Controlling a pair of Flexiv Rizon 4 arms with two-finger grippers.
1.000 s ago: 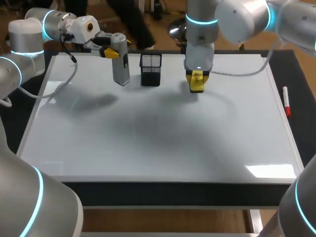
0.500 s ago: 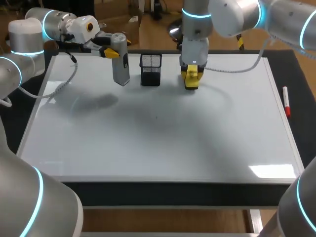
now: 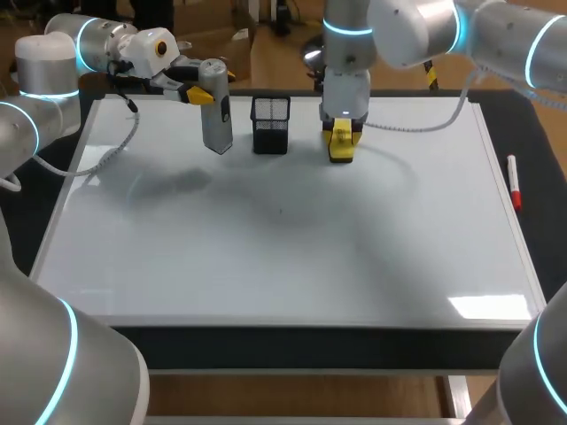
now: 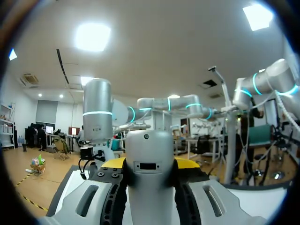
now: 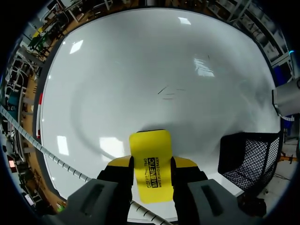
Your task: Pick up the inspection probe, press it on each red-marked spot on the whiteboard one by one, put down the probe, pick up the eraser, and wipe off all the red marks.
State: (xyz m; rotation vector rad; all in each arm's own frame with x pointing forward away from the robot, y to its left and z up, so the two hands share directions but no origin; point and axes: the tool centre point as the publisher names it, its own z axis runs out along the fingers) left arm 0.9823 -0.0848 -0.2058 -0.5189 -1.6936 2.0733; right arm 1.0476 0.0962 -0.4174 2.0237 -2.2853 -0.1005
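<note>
Eraser (image 5: 151, 164): a yellow block, clamped from both sides between the fingers of the right gripper (image 3: 341, 146). It is held over the far part of the whiteboard (image 3: 283, 257), close to the far edge. Contact with the surface cannot be told.
Probe (image 3: 216, 108): a grey body, gripped upright by the left gripper (image 3: 197, 93) near the far left corner. Its lower end is seen at the board, but contact cannot be told.
Mesh holder (image 3: 270, 124): a black basket, stood between probe and eraser, just beside the probe and apart from the eraser.
Board surface: faint dark strokes (image 5: 168, 91) are noted near the centre, ahead of the eraser.
Right edge: a red marker (image 3: 513, 180) is laid lengthwise just outside the frame.
Open room: the near and middle board, out to the left, right and near edges, is taken up by no object.
</note>
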